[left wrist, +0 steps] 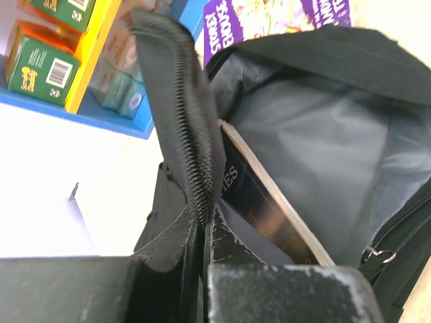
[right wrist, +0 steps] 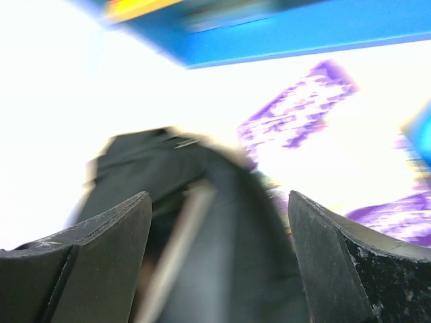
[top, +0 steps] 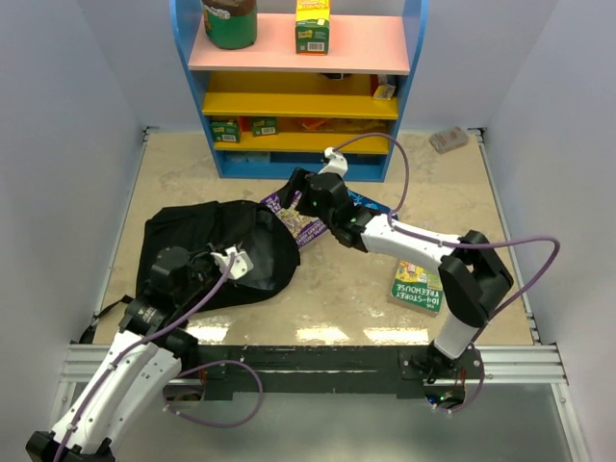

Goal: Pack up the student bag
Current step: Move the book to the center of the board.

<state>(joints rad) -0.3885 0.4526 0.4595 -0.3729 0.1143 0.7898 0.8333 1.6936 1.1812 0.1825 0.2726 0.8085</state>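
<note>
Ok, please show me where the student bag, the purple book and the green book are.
student bag (top: 202, 226), top view, bare black fabric
purple book (top: 306, 229), top view, its visible cover
green book (top: 417, 287), top view, middle of cover

The bag (top: 207, 245) is big, black and soft. It lies on the left side of the desk (top: 337, 313). Its top is wide open, with one zipper edge lifted up. Inside it is grey, and a dark book (left wrist: 259, 202) sits in there.

White arms (top: 120, 375) with black joints (top: 476, 284), purple cables (top: 407, 181)
</note>
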